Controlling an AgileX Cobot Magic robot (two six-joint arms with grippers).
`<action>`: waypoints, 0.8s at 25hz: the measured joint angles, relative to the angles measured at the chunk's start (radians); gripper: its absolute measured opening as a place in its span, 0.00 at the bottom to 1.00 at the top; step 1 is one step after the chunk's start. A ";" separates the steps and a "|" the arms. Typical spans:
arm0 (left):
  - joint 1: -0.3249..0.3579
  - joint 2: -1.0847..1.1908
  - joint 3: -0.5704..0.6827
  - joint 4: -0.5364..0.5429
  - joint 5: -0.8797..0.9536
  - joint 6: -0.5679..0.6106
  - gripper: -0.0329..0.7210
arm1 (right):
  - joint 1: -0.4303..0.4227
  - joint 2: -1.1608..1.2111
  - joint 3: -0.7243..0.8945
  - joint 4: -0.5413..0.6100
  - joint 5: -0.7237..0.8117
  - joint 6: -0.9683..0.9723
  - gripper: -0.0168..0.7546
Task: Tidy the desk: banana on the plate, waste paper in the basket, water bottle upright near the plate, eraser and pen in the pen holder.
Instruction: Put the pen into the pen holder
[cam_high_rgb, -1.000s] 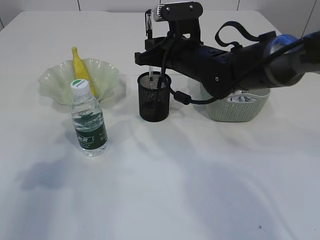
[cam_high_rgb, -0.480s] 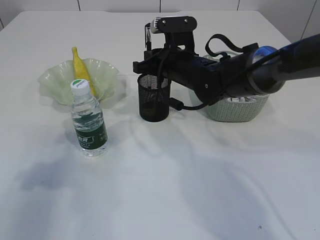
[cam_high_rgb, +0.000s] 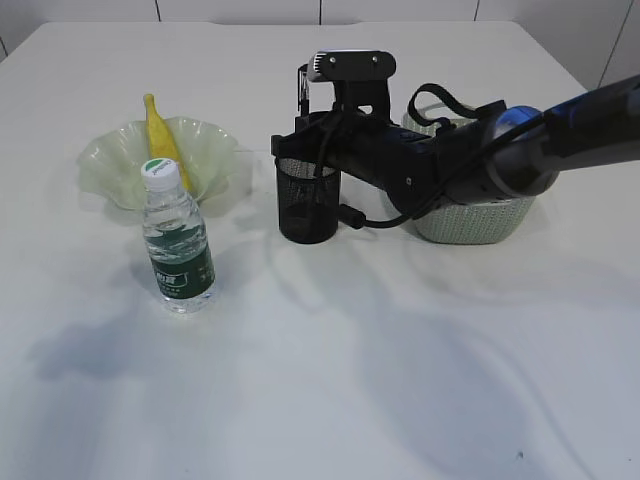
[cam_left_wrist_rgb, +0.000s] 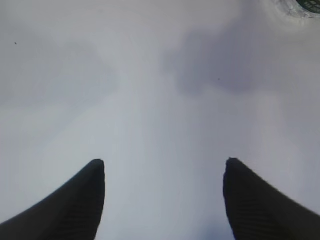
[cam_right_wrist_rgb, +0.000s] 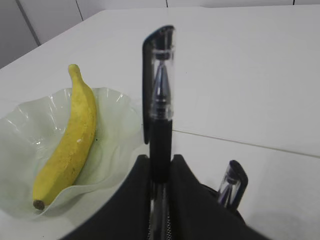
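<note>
Jaws of the right gripper (cam_right_wrist_rgb: 161, 175) are clamped on a pen (cam_right_wrist_rgb: 159, 100), which stands upright between them, cap up. Its lower end is hidden behind the fingers, directly over the mouth of the pen holder (cam_high_rgb: 308, 200). A second pen (cam_right_wrist_rgb: 231, 186) already leans inside that cup. So the step in hand looks like the pen drop, late in the job. The next move calls for a straight descent, keeping the barrel inside the rim, then parting the jaws so it slides down beside the other one.

The pen is glossy black plastic with a clear cap showing the tip. The holder is a black wire-mesh cylinder, see-through, near the middle of the desk (cam_high_rgb: 330, 380), toward its far edge. Just behind the arm sits the basket (cam_high_rgb: 478, 220), pale green plastic with woven-look sides. Its contents cannot be made out. The eraser is not visible.

Toward the far left corner, the ruffled, translucent green glass plate (cam_high_rgb: 110, 165) carries the banana (cam_high_rgb: 160, 135), smooth yellow with a dark tip. The water bottle (cam_high_rgb: 178, 245), clear with a green label and white cap, stands upright just in front of the plate.

The left gripper (cam_left_wrist_rgb: 162, 200) hangs over bare white desk, jaws well apart, holding nothing.
</note>
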 joint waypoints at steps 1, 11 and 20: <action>0.000 0.000 0.000 0.003 0.000 0.000 0.73 | 0.000 0.003 0.000 0.000 0.002 -0.005 0.09; 0.000 0.000 0.000 0.007 0.000 0.000 0.73 | 0.000 0.008 0.000 0.000 0.038 -0.029 0.13; 0.000 0.000 0.000 0.007 0.000 0.000 0.73 | 0.000 0.008 0.000 0.000 0.042 -0.032 0.22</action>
